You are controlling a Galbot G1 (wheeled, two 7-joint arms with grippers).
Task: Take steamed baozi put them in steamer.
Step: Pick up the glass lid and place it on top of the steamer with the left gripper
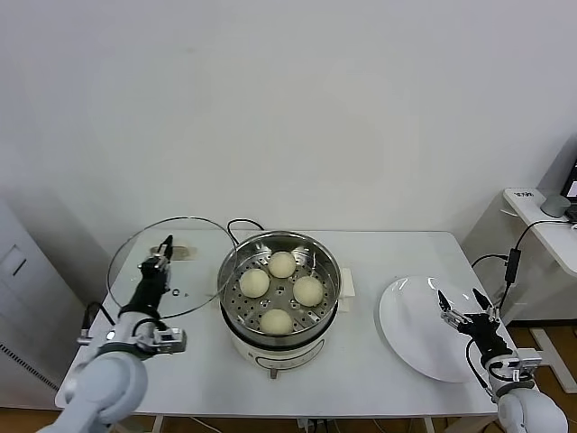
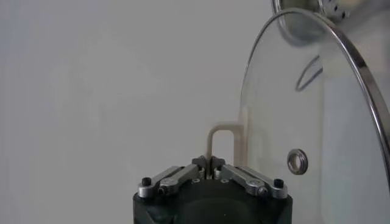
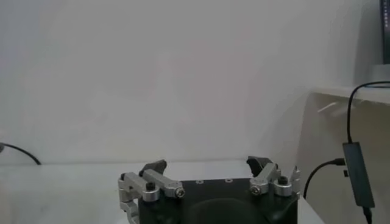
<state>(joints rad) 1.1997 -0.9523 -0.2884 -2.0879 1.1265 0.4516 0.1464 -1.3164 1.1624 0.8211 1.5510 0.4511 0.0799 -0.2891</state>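
Note:
The steamer (image 1: 330,262), a shiny steel pot on a white base, stands mid-table. Several pale steamed baozi (image 1: 282,264) lie on its perforated tray. Left of the pot my left gripper (image 1: 162,253) holds the round glass lid (image 1: 194,275) tilted above the table. In the left wrist view that gripper (image 2: 209,163) is shut on the lid's cream handle (image 2: 223,135), with the lid's glass (image 2: 332,134) beside it. My right gripper (image 1: 460,300) stands open by the right edge of the white plate (image 1: 406,325). Nothing sits between its jaws (image 3: 207,164).
A black cord (image 1: 243,224) loops behind the steamer. A folded white paper (image 1: 347,289) lies between pot and plate. At the far right stands a white side table (image 1: 541,221), with a cable and adapter (image 1: 514,264) hanging down. A grey cabinet (image 1: 18,271) is at the left.

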